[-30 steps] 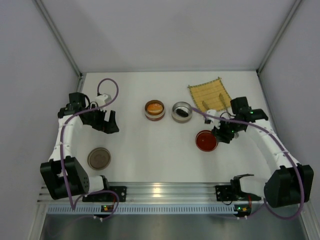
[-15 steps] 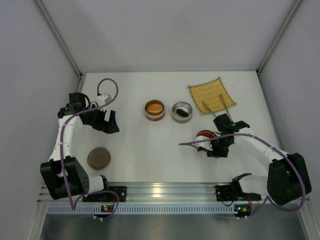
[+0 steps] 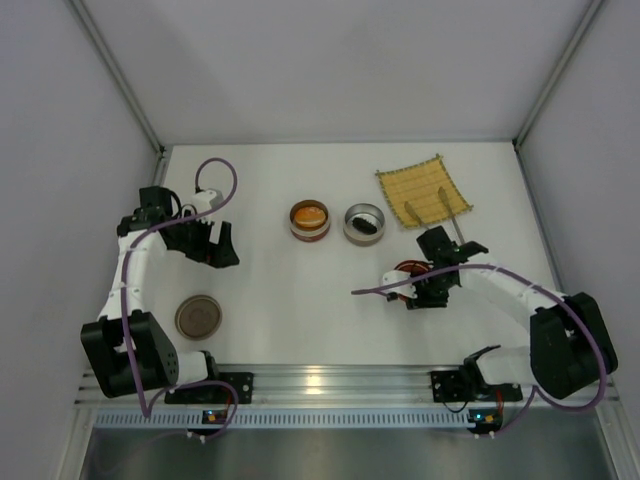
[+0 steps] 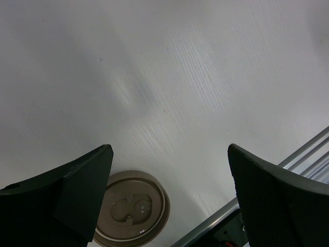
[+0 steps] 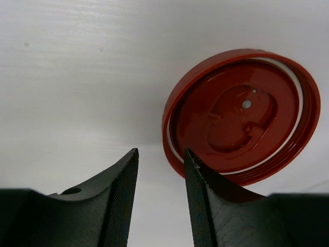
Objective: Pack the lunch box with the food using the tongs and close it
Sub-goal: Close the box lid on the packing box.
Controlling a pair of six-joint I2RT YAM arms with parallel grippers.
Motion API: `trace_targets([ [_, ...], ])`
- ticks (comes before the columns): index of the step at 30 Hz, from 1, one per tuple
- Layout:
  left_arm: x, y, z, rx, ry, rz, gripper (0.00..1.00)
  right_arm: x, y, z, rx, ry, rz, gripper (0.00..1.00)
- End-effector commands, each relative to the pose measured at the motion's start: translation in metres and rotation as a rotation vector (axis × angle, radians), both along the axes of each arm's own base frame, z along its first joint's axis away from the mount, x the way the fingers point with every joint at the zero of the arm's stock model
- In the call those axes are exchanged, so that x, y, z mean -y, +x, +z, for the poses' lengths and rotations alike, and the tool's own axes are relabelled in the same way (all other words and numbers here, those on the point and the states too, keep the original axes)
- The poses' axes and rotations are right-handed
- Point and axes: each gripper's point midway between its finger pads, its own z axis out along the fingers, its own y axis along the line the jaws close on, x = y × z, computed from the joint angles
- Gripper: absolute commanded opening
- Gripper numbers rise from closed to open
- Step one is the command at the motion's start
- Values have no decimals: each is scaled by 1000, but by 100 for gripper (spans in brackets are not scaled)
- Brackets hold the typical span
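WRONG END OF THE RIM: The right gripper (image 5: 161, 152) hangs at the near-right edge of the red lid (image 5: 241, 131). Its 2 jaws are partly open and grip nothing, with 1 fingertip over the lid's rim and the other just outside it. The likely trouble is that a bite this close to the edge would catch only a sliver of thin rim. The lid, lying hollow side up, could then skid across the table (image 3: 300, 300) or tip and slip out on the lift. The arm's purple cable (image 3: 372, 290), looping just left of the lid, could also drag on it. The tongs (image 3: 445, 203) lie on the yellow mat (image 3: 415, 185), beyond the lid and well apart from the claw. Beyond and left of the lid, the orange bun (image 3: 310, 213) sits in an orange-walled tin (image 3: 310, 234) and the dark piece (image 3: 366, 226) in a silver tin (image 3: 347, 220). The left gripper (image 4: 169, 149), far left of the lid, stands wide open and empty.
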Motion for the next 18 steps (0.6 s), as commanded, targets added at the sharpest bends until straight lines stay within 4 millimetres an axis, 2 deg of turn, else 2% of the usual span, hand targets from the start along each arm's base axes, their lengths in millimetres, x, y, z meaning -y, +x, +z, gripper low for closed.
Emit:
trace_targets([
  [1, -1, 11, 3, 39, -9, -4, 98, -14, 17, -8, 77, 7, 36, 41],
  [5, -3, 12, 4, 50, 9, -4, 98, -15, 12, -24, 61, -17, 33, 40],
  [10, -5, 9, 1, 42, 19, 0, 98, -13, 5, -37, 55, -42, 35, 35],
  [18, -3, 9, 2, 43, 8, -1, 98, -17, -6, -33, 56, -24, 15, 19],
])
